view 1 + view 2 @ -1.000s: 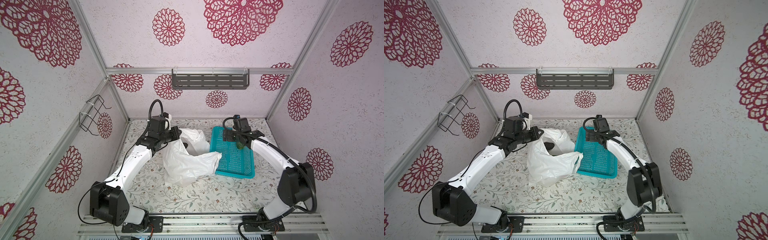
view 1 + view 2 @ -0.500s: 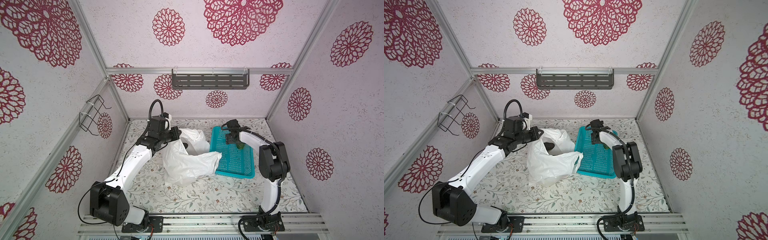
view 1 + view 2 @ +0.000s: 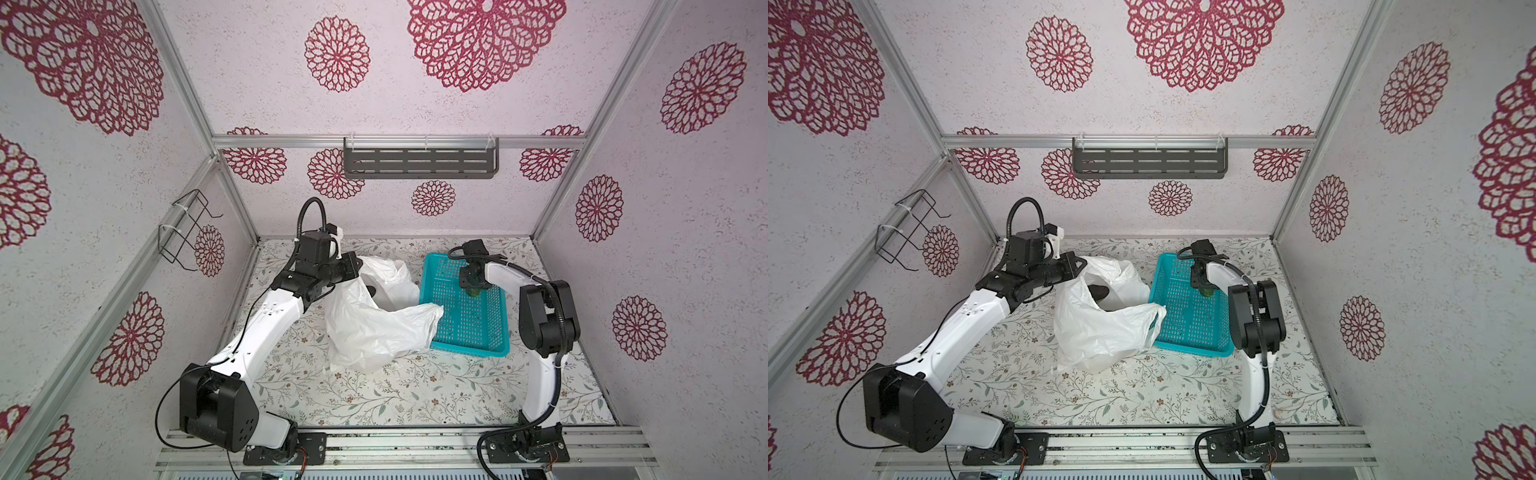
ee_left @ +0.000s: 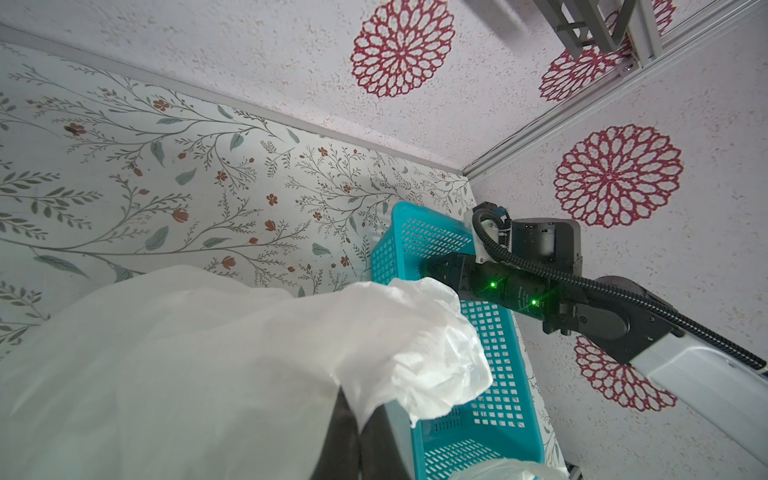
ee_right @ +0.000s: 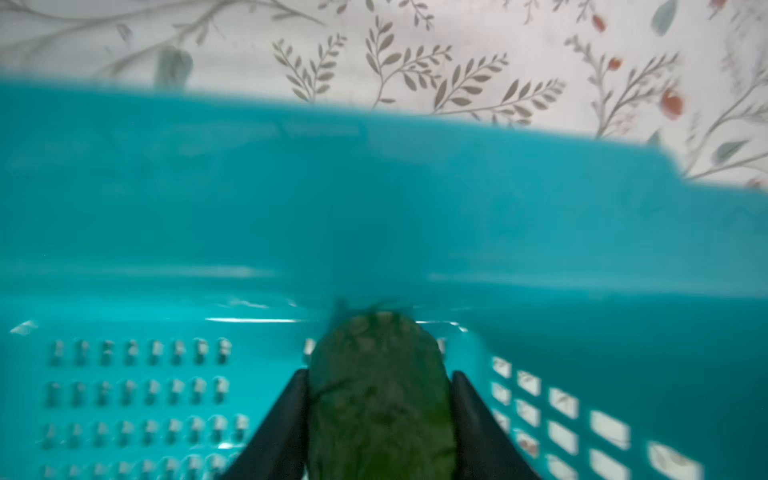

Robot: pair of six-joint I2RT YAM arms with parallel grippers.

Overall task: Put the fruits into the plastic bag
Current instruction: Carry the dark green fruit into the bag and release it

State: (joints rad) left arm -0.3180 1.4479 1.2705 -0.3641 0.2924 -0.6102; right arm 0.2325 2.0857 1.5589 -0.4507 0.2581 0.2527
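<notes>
The white plastic bag [image 3: 374, 328] [image 3: 1100, 328] lies crumpled left of the teal basket [image 3: 469, 332], its mouth held up. My left gripper [image 3: 353, 266] [image 4: 360, 424] is shut on the bag's rim, and film drapes over its fingers. A dark lump [image 3: 1099, 292] shows inside the bag's mouth. My right gripper [image 3: 473, 289] [image 5: 379, 374] reaches down into the basket's far end. Its two black fingers press on both sides of a dark green fruit [image 5: 379, 395] [image 3: 1207, 292]. No other fruits show in the basket.
The basket's perforated wall [image 5: 374, 208] stands close in front of the right gripper. A grey shelf [image 3: 419, 160] hangs on the back wall and a wire rack [image 3: 187, 232] on the left wall. The bag's loose handle [image 3: 432, 311] lies against the basket's left rim.
The right jaws have closed from wide open onto the dark green fruit. The right arm's elbow swung inward and up. The left arm and the bag have stayed still.
</notes>
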